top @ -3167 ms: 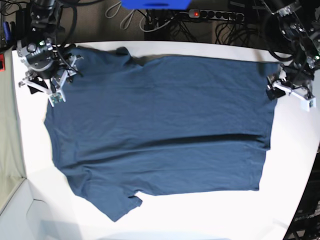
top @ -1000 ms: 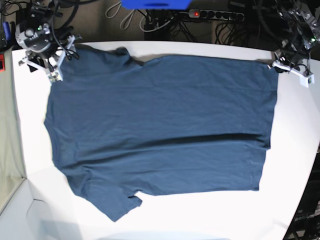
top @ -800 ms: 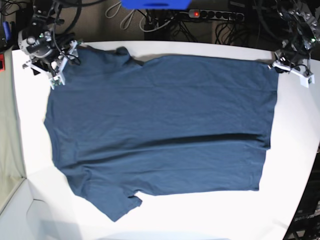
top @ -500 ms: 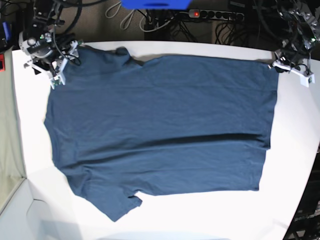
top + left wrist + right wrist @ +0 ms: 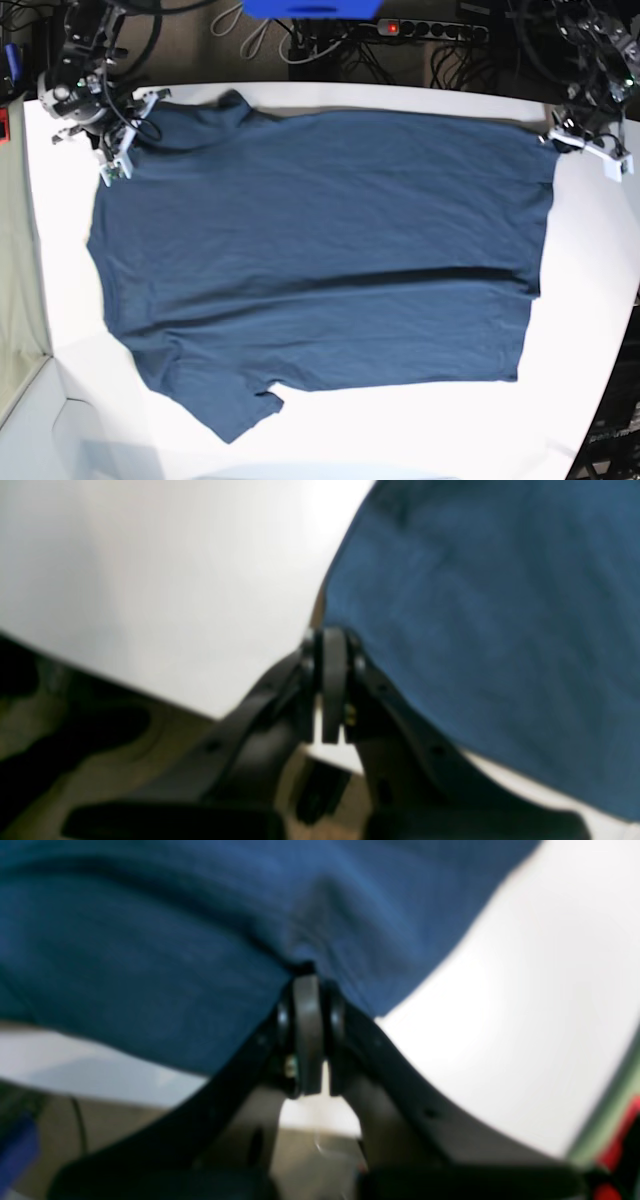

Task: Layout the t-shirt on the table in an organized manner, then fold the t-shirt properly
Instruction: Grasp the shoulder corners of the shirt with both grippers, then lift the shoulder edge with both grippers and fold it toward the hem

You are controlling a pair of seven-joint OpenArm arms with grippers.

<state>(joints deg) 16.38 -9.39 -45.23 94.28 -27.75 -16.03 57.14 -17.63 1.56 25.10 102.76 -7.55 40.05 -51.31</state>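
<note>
The dark navy t-shirt (image 5: 320,250) lies spread flat on the white table (image 5: 400,430), neck end to the left and hem to the right. At the far left corner, my right gripper (image 5: 130,135) is shut on the cloth beside the far sleeve. The right wrist view shows the t-shirt (image 5: 150,940) bunching at that gripper (image 5: 306,971). My left gripper (image 5: 553,136) is shut on the far hem corner. In the left wrist view the gripper (image 5: 334,632) pinches the edge of the t-shirt (image 5: 500,605) over the table (image 5: 150,580).
Behind the table's far edge lie a power strip (image 5: 430,30), cables and a blue object (image 5: 310,8). The table's edge curves away at the right (image 5: 610,380). A pale box (image 5: 30,420) sits at the lower left.
My right gripper has gone from open to shut on the cloth. The far sleeve and far edge have shifted up and left, so that edge now runs straighter. The left gripper has moved and shut too.
</note>
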